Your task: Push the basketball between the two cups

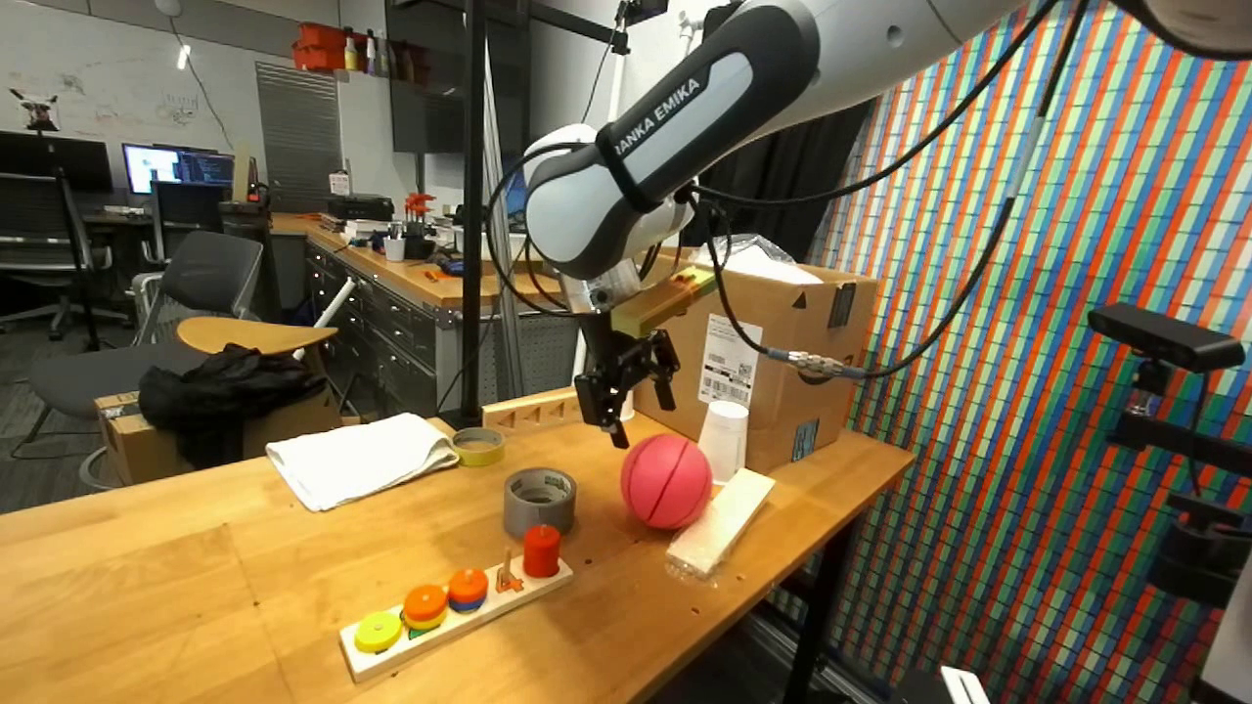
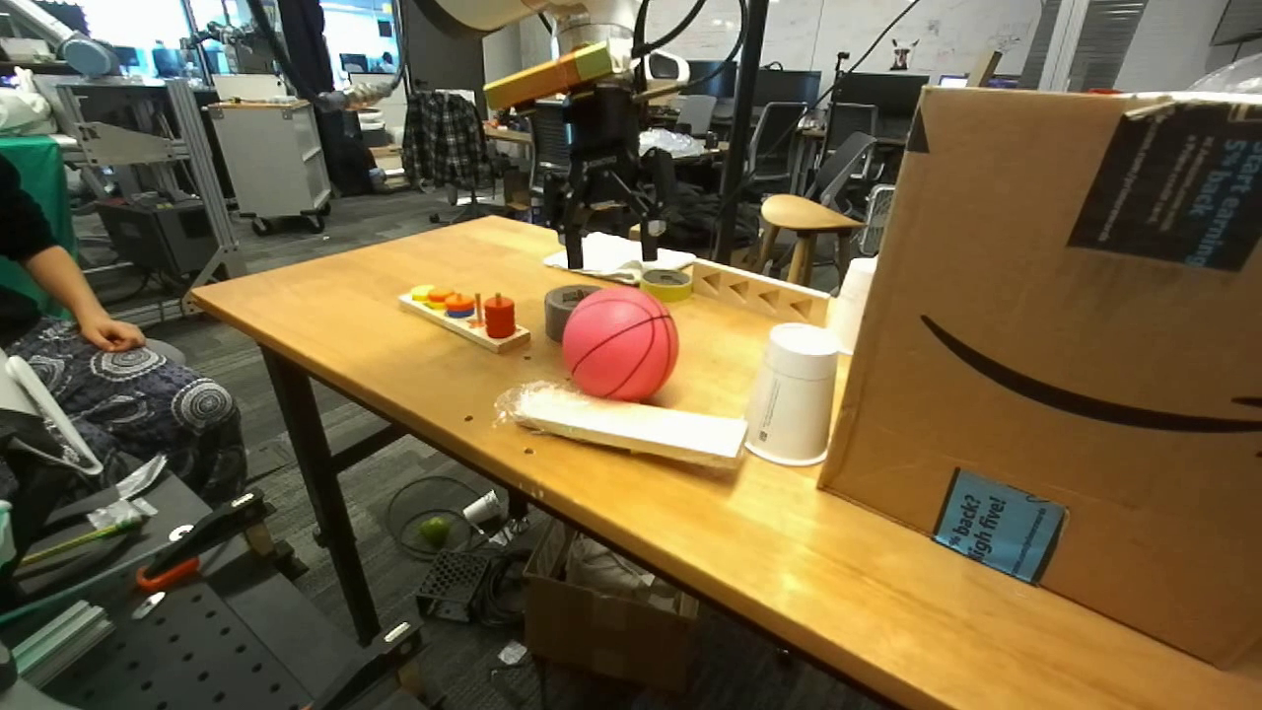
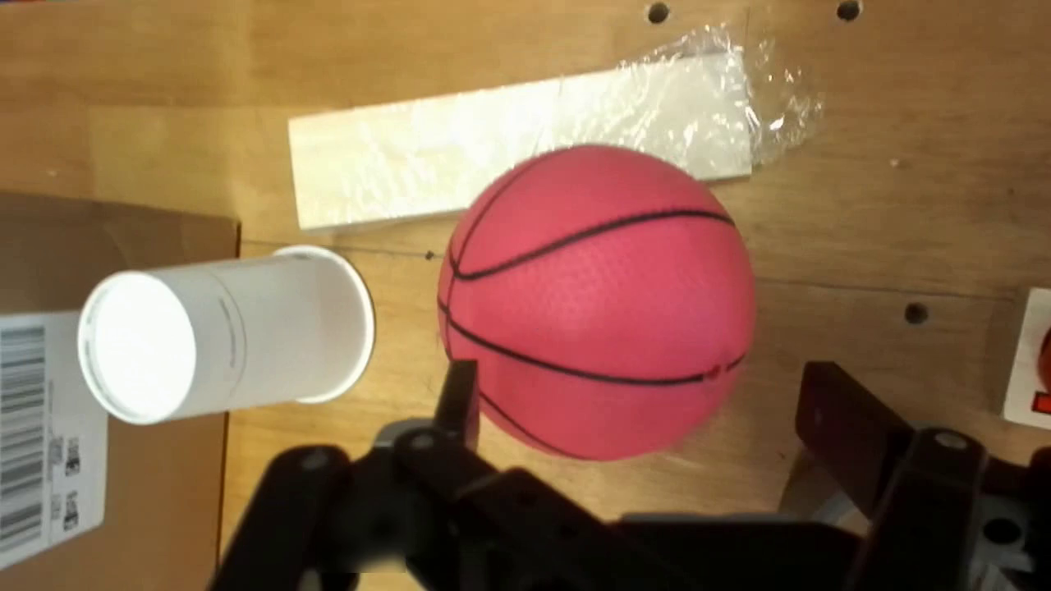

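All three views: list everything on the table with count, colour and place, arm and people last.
Basketball: one, pink, beside the wrapped board.
Wrapped board: one, pale, near the table's edge.
Cups: two, white, by the cardboard box, one partly hidden.
Cardboard box: one, brown, on the table.
Wide tape: one, grey, near the basketball.
Narrow tape: one, yellow, beside the cloth.
Cloth: one, white, beside the narrow tape.
Notched strip: one, tan, beside the narrow tape.
Stacking toy: one, pale, coloured rings, near the wide tape.
Person's hand: one, bare, on patterned clothing.
Robot arm: one, pale grey and black, overhead.
Jaws: one pair, black, open, above the table.
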Controlling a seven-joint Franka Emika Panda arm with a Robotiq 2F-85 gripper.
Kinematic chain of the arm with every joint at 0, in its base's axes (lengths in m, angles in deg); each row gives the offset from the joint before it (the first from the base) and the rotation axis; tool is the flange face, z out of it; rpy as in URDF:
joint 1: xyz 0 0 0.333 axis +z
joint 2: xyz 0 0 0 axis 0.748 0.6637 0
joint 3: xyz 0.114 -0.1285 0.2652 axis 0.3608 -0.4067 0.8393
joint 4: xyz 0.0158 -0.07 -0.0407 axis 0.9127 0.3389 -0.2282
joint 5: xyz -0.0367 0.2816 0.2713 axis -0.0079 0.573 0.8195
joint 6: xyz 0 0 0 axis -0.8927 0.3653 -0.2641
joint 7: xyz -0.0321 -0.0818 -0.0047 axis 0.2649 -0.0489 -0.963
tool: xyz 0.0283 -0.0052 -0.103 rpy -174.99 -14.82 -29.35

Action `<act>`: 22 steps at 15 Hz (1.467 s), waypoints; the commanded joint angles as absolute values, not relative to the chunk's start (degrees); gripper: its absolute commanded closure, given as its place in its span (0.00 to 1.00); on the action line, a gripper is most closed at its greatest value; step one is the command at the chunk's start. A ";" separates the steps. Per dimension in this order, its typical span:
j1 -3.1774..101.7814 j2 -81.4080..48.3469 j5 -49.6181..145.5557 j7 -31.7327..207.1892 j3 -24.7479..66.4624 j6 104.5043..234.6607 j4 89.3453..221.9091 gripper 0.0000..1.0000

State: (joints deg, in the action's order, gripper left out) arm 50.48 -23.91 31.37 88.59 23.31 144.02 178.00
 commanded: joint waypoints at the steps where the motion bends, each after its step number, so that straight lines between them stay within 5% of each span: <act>1: 49.12 -31.54 31.24 90.70 22.77 145.24 186.47 0.00; 10: 48.95 -37.18 32.26 94.45 24.49 145.92 197.09 0.00; 22: 52.73 -33.11 36.87 94.10 29.53 147.11 195.44 0.00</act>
State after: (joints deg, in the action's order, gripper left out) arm 52.23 -34.03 34.96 94.42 29.15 146.62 196.17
